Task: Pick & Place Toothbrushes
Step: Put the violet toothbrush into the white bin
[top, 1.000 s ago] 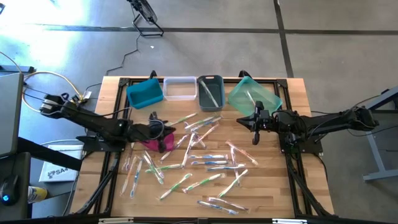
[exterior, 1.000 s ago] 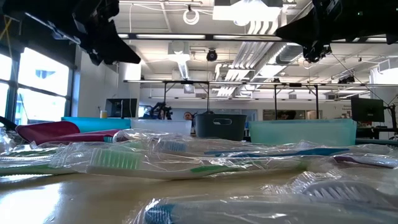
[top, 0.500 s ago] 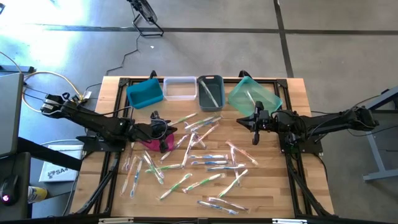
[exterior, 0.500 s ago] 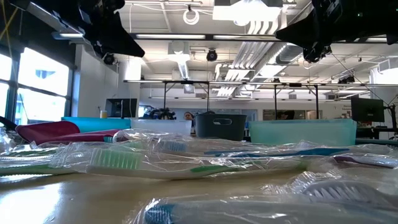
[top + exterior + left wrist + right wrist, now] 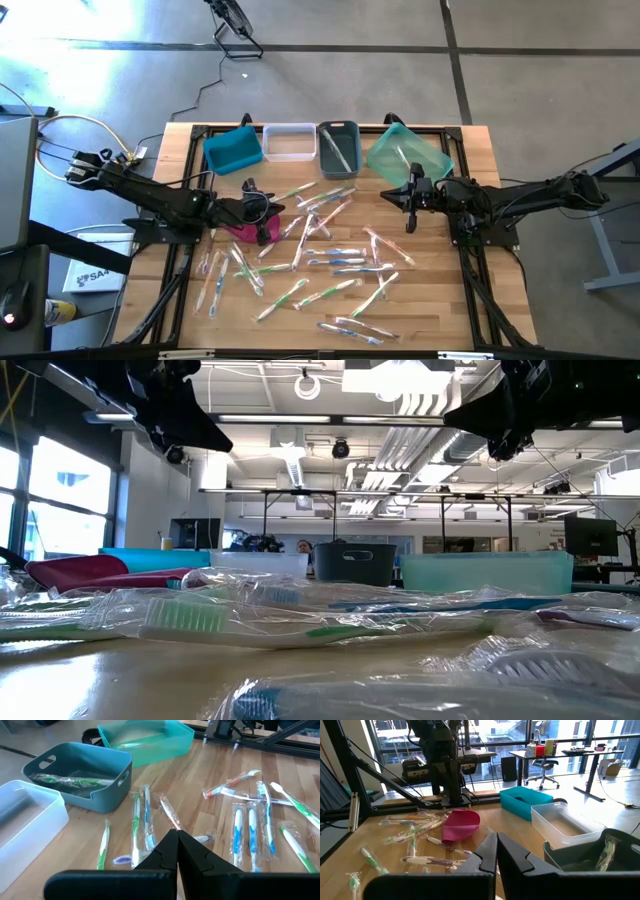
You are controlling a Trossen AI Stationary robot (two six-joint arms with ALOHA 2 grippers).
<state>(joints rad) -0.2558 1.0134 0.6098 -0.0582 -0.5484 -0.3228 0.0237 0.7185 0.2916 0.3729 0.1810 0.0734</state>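
Observation:
Several wrapped toothbrushes (image 5: pixel 330 262) lie flat and scattered on the wooden table (image 5: pixel 450 310); the left wrist view shows some of them (image 5: pixel 250 837), and they fill the foreground of the low view (image 5: pixel 250 622). One lies in the grey bin (image 5: pixel 75 780), another in the teal bin (image 5: pixel 145 737). My left gripper (image 5: pixel 270 207) hovers shut above the magenta pouch (image 5: pixel 250 230), pointing toward the table's right and slightly down, its fingers (image 5: pixel 176 834) holding nothing. My right gripper (image 5: pixel 392 196) hovers shut and level near the teal bin (image 5: pixel 408 152), its fingers (image 5: pixel 496 839) holding nothing.
Along the far edge stand a blue bin (image 5: pixel 233 150), a clear bin (image 5: pixel 289 142), the grey bin (image 5: pixel 338 148) and the tilted teal bin. The magenta pouch (image 5: pixel 460 825) lies at the table's left middle. Bare wood shows at the near right corner.
My left gripper has risen slightly above the pouch and stays shut. The toothbrushes have stayed where they were.

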